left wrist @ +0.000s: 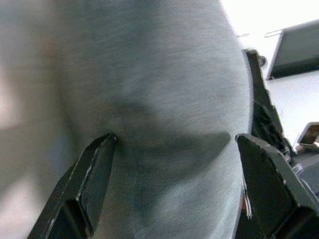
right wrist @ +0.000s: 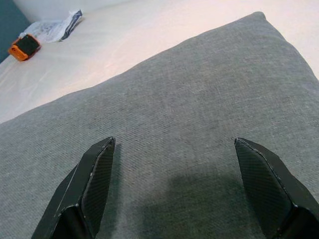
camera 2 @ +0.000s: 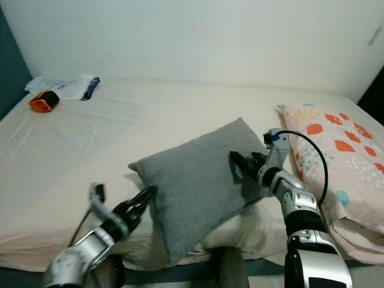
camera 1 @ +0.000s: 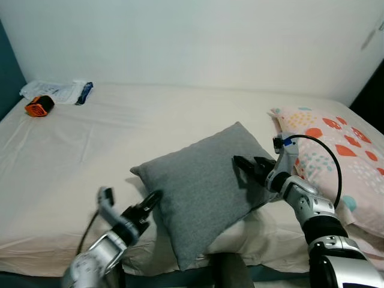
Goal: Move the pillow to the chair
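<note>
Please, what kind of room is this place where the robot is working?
Most likely a bedroom. A wide bed with a cream sheet stands against a plain white wall, and on it lie a grey pillow and a patterned pillow with orange spots.

Silver arms, black-fingered right hand [camera 1: 252,165], black cable

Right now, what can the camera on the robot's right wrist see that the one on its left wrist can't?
Right wrist view alone: an orange object and a plastic packet at the cream bed's far corner.

Left wrist view alone: a dark screen-like panel against a bright background, beyond the cushion's edge.

Both: the grey pillow up close, between that gripper's two open black fingers.
</note>
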`<state>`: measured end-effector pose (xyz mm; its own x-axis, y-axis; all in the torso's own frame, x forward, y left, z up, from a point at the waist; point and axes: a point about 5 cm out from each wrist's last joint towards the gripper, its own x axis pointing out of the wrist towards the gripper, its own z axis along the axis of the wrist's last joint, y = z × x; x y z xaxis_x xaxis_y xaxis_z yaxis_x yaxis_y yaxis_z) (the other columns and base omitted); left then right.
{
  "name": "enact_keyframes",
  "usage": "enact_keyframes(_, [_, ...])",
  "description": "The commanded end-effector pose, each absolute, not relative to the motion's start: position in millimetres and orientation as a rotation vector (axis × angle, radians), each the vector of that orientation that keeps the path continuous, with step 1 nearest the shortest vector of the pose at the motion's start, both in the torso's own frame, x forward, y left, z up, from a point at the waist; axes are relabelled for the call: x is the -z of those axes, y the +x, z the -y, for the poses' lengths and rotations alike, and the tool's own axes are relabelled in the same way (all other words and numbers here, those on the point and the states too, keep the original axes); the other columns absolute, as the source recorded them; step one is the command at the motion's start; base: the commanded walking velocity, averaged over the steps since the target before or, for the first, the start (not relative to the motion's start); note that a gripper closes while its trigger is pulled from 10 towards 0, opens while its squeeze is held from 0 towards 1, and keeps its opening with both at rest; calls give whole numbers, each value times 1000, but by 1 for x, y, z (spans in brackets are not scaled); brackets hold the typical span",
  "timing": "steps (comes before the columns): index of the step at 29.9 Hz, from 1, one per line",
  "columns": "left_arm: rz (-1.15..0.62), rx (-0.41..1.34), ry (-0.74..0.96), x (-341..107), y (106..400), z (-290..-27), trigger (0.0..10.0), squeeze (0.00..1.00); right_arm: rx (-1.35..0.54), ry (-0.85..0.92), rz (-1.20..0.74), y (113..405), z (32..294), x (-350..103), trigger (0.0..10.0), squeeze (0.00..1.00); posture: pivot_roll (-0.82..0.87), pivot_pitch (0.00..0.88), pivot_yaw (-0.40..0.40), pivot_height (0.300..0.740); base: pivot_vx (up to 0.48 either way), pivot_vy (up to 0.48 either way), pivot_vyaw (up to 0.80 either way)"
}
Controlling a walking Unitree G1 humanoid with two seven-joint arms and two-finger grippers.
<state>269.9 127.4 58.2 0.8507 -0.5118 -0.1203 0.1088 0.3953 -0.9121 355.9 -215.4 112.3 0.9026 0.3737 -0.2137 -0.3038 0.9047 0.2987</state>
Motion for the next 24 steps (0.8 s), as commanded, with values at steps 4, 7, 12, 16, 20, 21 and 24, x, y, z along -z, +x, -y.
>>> enact_keyframes(4, [-488, 485, -1080, -57, 277, -87, 10000, 0, -344, 265, -268, 357, 217, -115, 10000, 0, -22, 0, -112, 515, 0, 0, 0])
enact_keyframes(7, [-493, 503, -1074, -59, 279, -81, 10000, 0, -343, 266, -266, 357, 217, -115, 10000, 0, -23, 0, -110, 515, 0, 0, 0])
enact_keyframes(12, [-560, 596, -922, -60, 275, -58, 10000, 0, -350, 263, -268, 356, 214, -114, 10000, 0, -16, 0, -110, 515, 0, 0, 0])
enact_keyframes(16, [-610, 603, -759, -49, 268, -53, 7333, 0, -351, 261, -270, 356, 213, -113, 10000, 0, -15, 0, -110, 515, 0, 0, 0])
enact_keyframes(20, [-624, 621, -694, -45, 267, -52, 0, 0, -350, 260, -268, 357, 211, -114, 10000, 0, -17, 0, -108, 515, 0, 0, 0])
enact_keyframes(21, [-632, 621, -677, -44, 267, -53, 0, 0, -350, 259, -267, 358, 210, -114, 10000, 0, -18, 0, -107, 515, 0, 0, 0])
enact_keyframes(24, [-656, 609, -661, -40, 267, -55, 0, 0, -351, 258, -266, 358, 210, -114, 10000, 0, -20, 0, -104, 515, 0, 0, 0])
